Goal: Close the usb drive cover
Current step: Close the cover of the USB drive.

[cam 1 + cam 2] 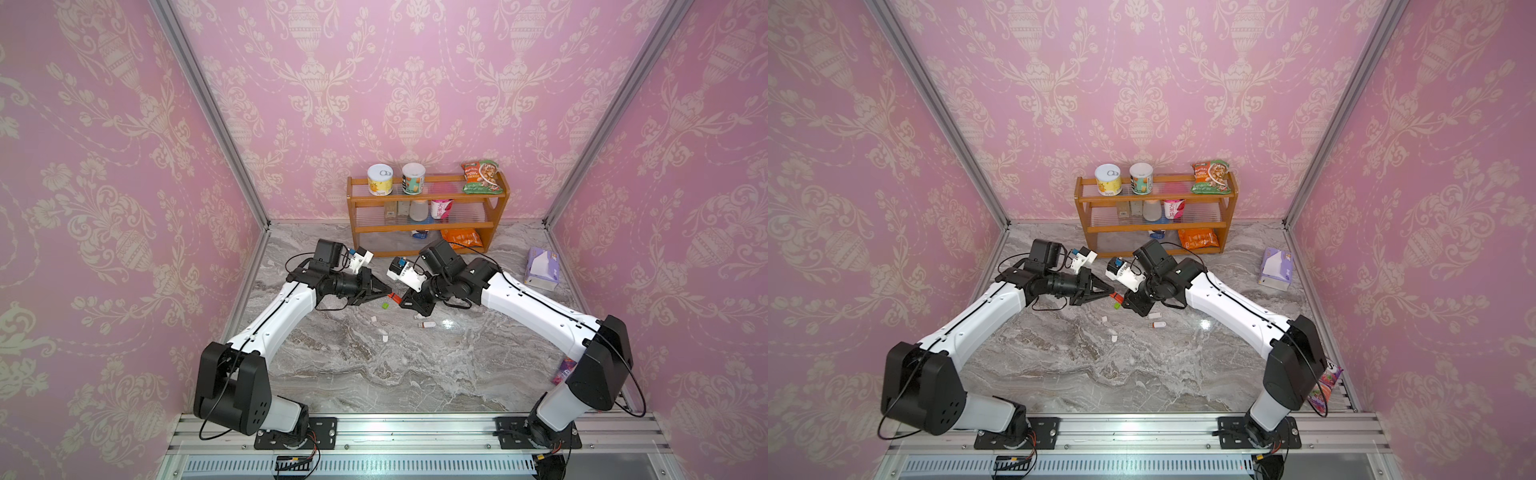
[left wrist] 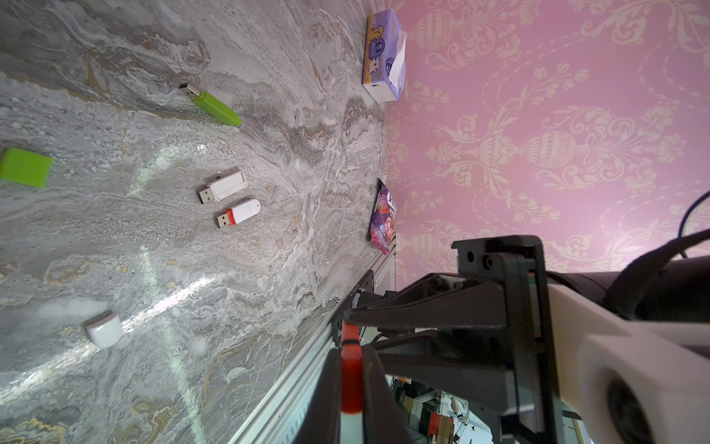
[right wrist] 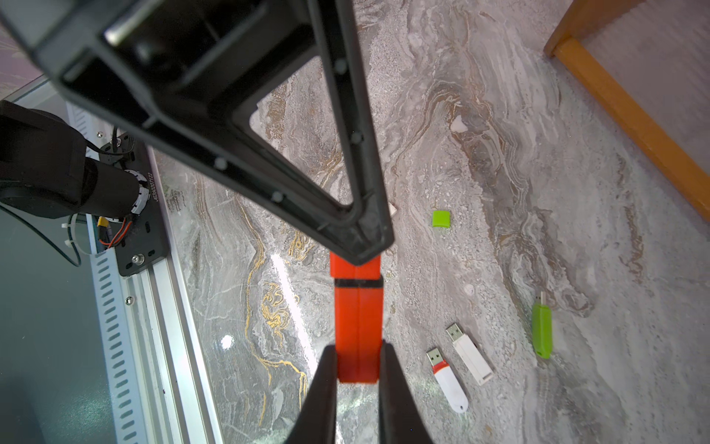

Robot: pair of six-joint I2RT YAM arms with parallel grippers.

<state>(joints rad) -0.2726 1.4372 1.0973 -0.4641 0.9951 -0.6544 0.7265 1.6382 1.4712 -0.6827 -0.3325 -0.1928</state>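
Note:
An orange usb drive (image 3: pixel 358 326) hangs in the air between my two grippers, above the marble table (image 1: pixel 374 365). My right gripper (image 3: pixel 358 348) is shut on the drive's long body. My left gripper (image 2: pixel 351 350) is shut on the other end, the orange cover (image 3: pixel 355 269). A thin dark line crosses the orange where cover and body meet, and the two parts lie in one straight line. In both top views the fingertips of the left gripper (image 1: pixel 388 292) and the right gripper (image 1: pixel 402 302) almost touch around the drive (image 1: pixel 1116 296).
On the table below lie a green drive (image 3: pixel 541 330), a green cap (image 3: pixel 441 218), a white drive (image 3: pixel 470 353), a white-and-red drive (image 3: pixel 447 378) and a white cap (image 2: pixel 104 328). A wooden shelf (image 1: pixel 428 224) stands behind, and a tissue box (image 1: pixel 541 268) sits to the right.

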